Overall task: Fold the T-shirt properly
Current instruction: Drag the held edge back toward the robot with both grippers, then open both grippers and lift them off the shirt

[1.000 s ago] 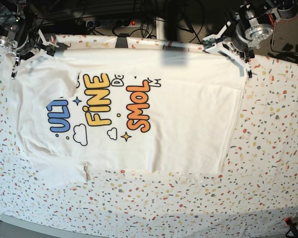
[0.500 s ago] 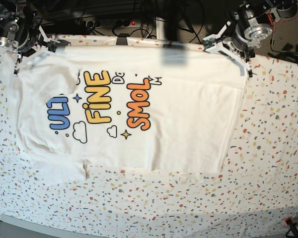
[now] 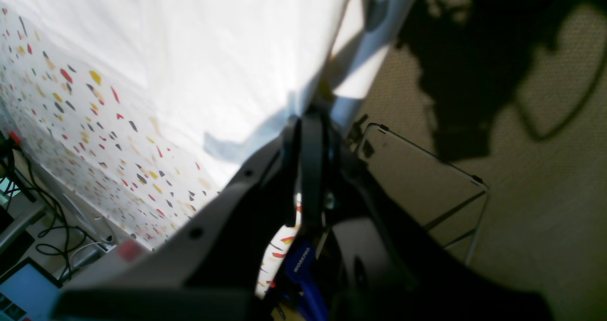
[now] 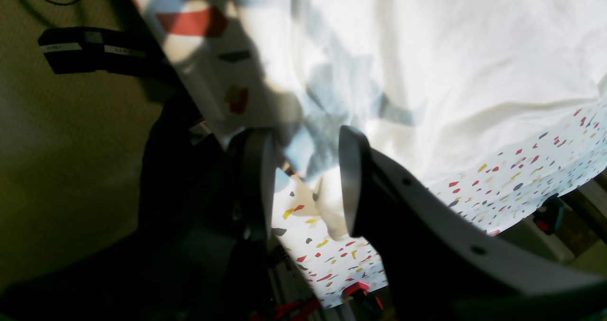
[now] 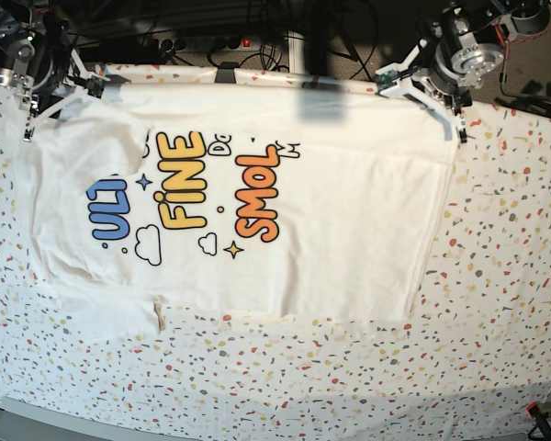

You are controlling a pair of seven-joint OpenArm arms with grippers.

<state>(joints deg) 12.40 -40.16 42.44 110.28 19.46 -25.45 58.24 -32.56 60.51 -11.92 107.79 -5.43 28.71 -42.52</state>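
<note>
Shirt: the T-shirt (image 5: 257, 202) lies flat on the tablecloth (image 5: 496, 276), print up, with "FINE" and "SMOL" readable; its far edge runs along the far table edge between your two arms

Fold: a crease runs down the shirt's right part in the base view, and a sleeve sticks out at the near left corner; I judge the fold as partly done, not finished

Right gripper: the right gripper (image 4: 306, 169) sits at the far left corner in the base view; its jaws now stand apart with a clear gap, and in the wrist view the cloth lies beneath them, not pinched

Change: a second ago those jaws were closed at that corner; they have just parted, so you have let go of the shoulder end, and the cloth there lies a touch flatter than before

Left gripper: the left gripper (image 3: 303, 169) at the far right corner has its jaws pressed together, as before; cloth runs right up to the tips, but you cannot tell from the wrist view whether any is caught between them

Meaning: one corner is set down and the other may still be held, so I judge this as the end of a placing step; release the left side too before you reach for the next fold

Risk: pulling the left arm away while it is closed could drag the hem and spoil the flat lie
</note>
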